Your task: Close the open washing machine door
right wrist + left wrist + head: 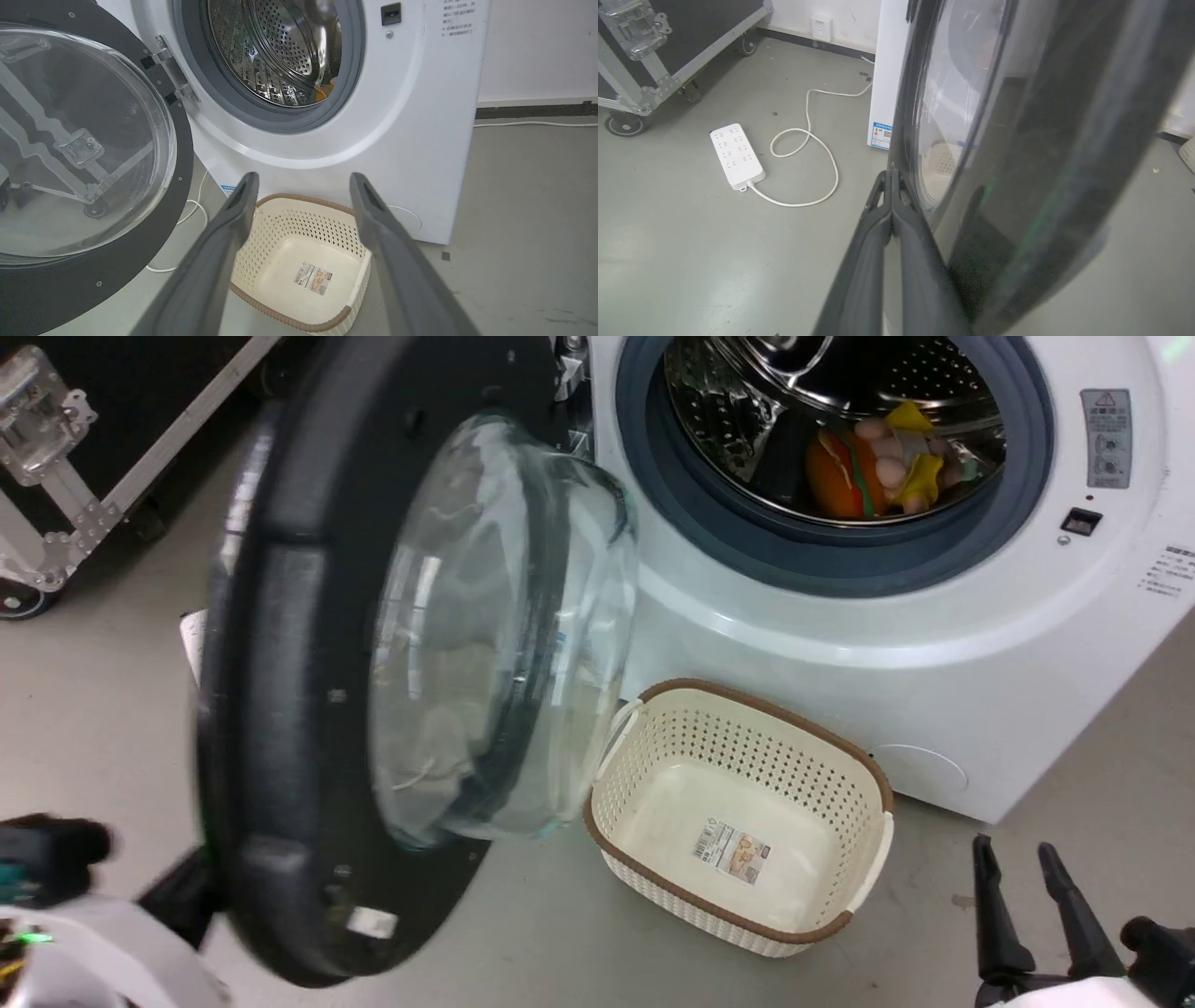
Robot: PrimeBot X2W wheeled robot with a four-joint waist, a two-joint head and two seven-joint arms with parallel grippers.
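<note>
The washing machine (934, 663) stands white with its steel drum (840, 392) exposed. The washing machine door (280, 709) hangs open on its left hinge, black rim and bulging glass bowl (504, 635) swung out toward me. In the left wrist view my left gripper (889, 175) is shut with nothing between its fingers, which lie along the outer face of the door (1041, 140) near its rim. In the head view only that gripper's fingertips are hidden behind the door. My right gripper (1016, 859) is open and low at the right, pointing at the machine (411, 140), apart from the door (182, 154).
A cream perforated basket (738, 812) with a brown rim sits on the floor before the machine, below the drum opening. Colourful soft items (878, 467) lie in the drum. A white power strip (736, 156) with a looped cable and a wheeled black case (668, 46) lie left.
</note>
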